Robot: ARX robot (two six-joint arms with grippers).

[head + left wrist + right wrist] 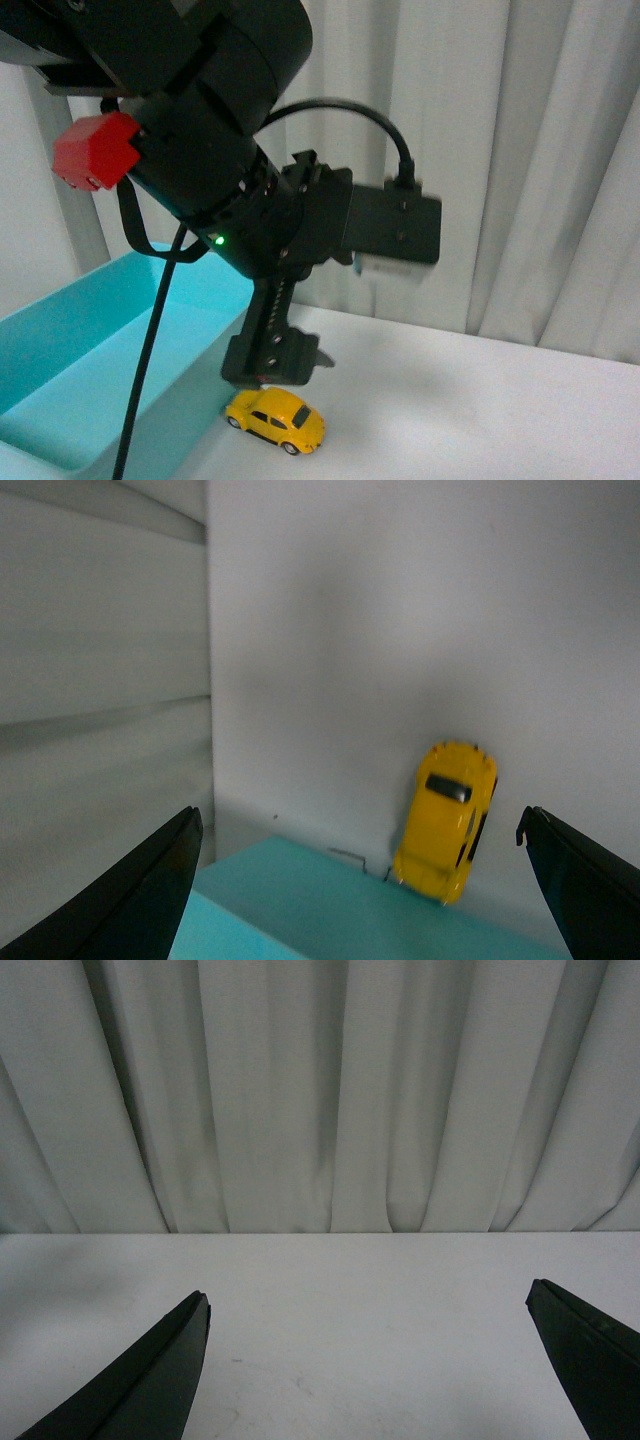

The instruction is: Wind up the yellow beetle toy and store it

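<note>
On the white worktop (480,400), just beside the right-hand side of a teal bin (80,340), stands the toy (276,418), on its wheels and outside the bin. Whether it touches the bin's wall I cannot tell. The left gripper (272,362) hangs right above the toy, close to its roof but apart from it. The front view does not show how its jaws stand.

In the left wrist view the left gripper (360,815) is spread wide, its two dark fingers (130,900) far apart and holding nothing. The toy (445,822) lies between them, nearer one finger than the other, with its roof and dark window towards the camera. One end of the toy sits at the edge of the bin (300,900).

A black cable (150,350) hangs down from the left arm (200,120) in front of the bin. The arm carries a red block (95,150) and a small green light (218,240).

In the right wrist view the right gripper (367,1292) is also spread wide and grips nothing, its fingers (140,1380) over bare worktop. A pale pleated curtain (300,1090) hangs behind the worktop.
</note>
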